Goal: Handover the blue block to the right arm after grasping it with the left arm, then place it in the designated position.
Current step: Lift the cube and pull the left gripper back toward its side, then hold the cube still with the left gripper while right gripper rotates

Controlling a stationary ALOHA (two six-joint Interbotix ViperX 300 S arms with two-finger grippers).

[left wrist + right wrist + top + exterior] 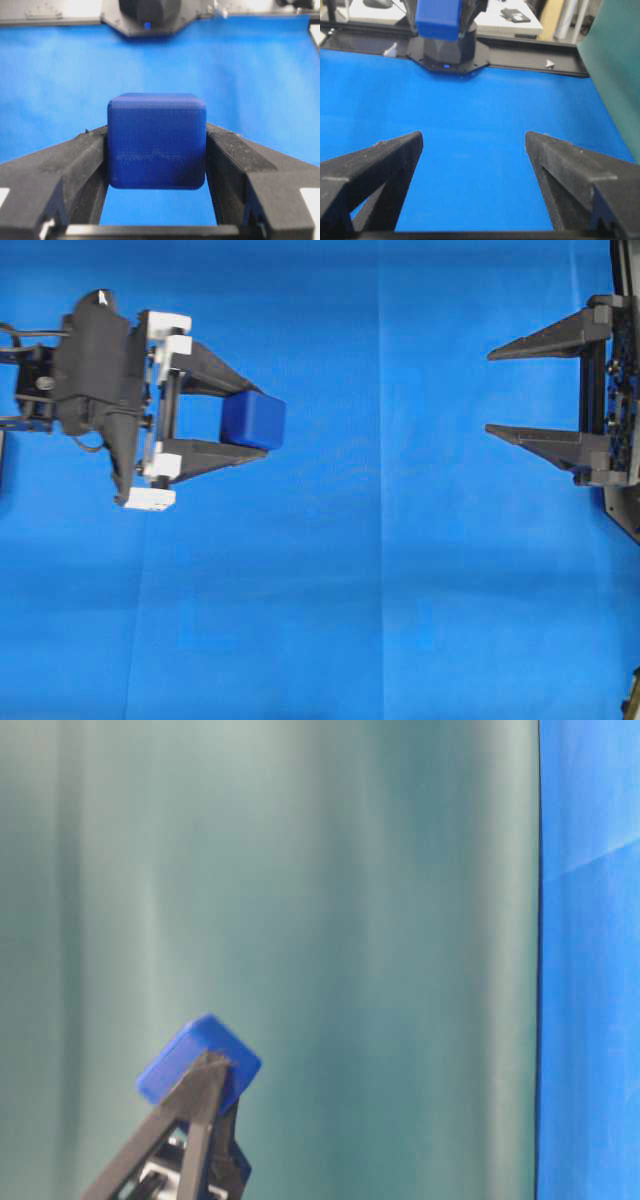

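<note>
Blue block [253, 420] is gripped at the fingertips of the left hand [243, 420] and held above the table [400, 590], so most of it is left free for the open right hand [498, 393].

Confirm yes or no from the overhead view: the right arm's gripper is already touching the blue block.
No. The right gripper stands open at the right edge, apart from the blue block, which sits between the left gripper's fingers.
</note>
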